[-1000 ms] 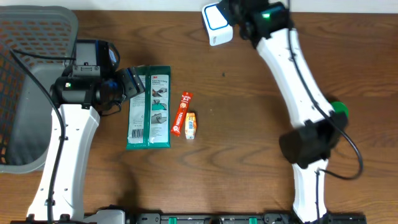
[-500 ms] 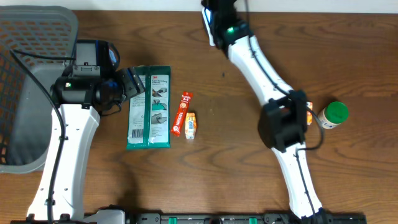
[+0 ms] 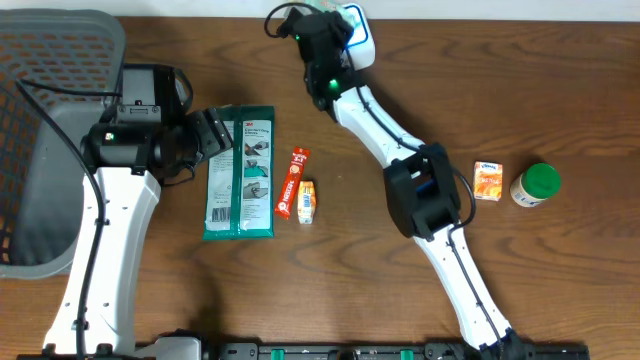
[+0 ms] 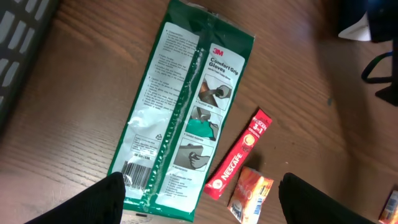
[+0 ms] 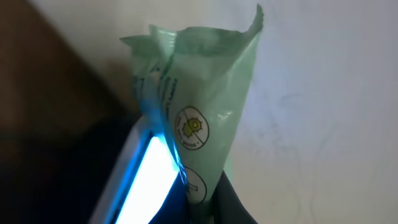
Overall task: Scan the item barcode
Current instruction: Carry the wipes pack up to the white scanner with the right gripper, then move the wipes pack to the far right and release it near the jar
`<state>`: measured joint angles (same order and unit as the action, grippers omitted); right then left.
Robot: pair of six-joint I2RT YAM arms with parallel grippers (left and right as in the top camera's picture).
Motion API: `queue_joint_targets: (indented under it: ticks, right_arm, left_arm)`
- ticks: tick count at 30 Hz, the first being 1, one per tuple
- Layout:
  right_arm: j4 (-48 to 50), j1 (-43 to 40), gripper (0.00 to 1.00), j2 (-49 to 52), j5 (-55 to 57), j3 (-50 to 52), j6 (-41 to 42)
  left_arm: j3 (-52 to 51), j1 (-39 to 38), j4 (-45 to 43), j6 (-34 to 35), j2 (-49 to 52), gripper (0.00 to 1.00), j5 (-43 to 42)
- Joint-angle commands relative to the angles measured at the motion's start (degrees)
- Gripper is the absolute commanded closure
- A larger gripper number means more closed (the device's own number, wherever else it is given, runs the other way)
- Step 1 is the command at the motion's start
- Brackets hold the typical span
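Pale green packet (image 5: 200,109) clamped in your right gripper (image 5: 202,202) at twelve o'clock, beside the lit scanner (image 5: 140,180); left gripper (image 4: 202,199), nine o'clock, jaws apart over the glove pack (image 4: 180,106).

Overhead light: bright, even, from above; my arms cast soft shadows on the table (image 3: 560,300) near its front edge.
Glare: slight sheen on the glove packet (image 4: 186,106); its print is readable.
Left wrist focus: sharp mid-frame; my left fingers (image 4: 93,202) are dark, blurred shapes.
Right wrist view: dim, soft, grainy; a blue-white lit panel (image 5: 143,180) glows onto the green pouch (image 5: 205,93).
Blur: the brown area beside the pouch is wholly out of focus.
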<state>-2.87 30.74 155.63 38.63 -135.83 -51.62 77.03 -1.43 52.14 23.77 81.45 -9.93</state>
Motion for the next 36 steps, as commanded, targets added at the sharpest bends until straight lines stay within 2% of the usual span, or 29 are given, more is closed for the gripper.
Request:
queue_joint_targets:
  ticks: [1, 5, 9, 13, 15, 18, 26, 31, 36]
  right_arm:
    - [-4.7, 1.2, 0.99, -0.7, 0.8, -0.5, 4.6]
    - [-6.8, 1.1, 0.99, -0.7, 0.8, -0.5, 7.0]
    - [-4.1, 0.7, 0.99, -2.0, 2.1, -0.6, 7.0]
    - [-4.6, 0.3, 0.99, -7.4, 2.3, -0.6, 9.3]
    - [-8.0, 0.3, 0.99, -11.8, 2.0, -0.6, 12.5]
    - [-17.6, 0.3, 0.99, -19.8, 1.5, -0.6, 19.5]
    - [-57.3, -2.8, 0.99, -39.8, -5.5, -0.6, 41.8]
    - [-75.4, -11.0, 0.99, -45.1, -15.1, -0.6, 52.7]
    - [-85.2, -22.7, 0.99, -44.0, -25.9, 1.2, 55.3]
  left_arm:
    - [0.5, 0.2, 0.1, -0.4, -0.2, 0.20, 0.3]
    - [0.5, 0.2, 0.1, -0.4, -0.2, 0.20, 0.3]
    - [0.5, 0.2, 0.1, -0.4, -0.2, 0.20, 0.3]
    - [0.5, 0.2, 0.1, -0.4, -0.2, 0.20, 0.4]
    - [0.5, 0.2, 0.1, -0.4, -0.2, 0.20, 0.3]
    - [0.5, 0.2, 0.1, -0.4, -0.2, 0.20, 0.4]
    - [0.5, 0.2, 0.1, -0.4, -0.2, 0.20, 0.3]
    - [0.5, 0.2, 0.1, -0.4, -0.2, 0.20, 0.4]
    - [0.5, 0.2, 0.1, -0.4, -0.2, 0.20, 0.4]
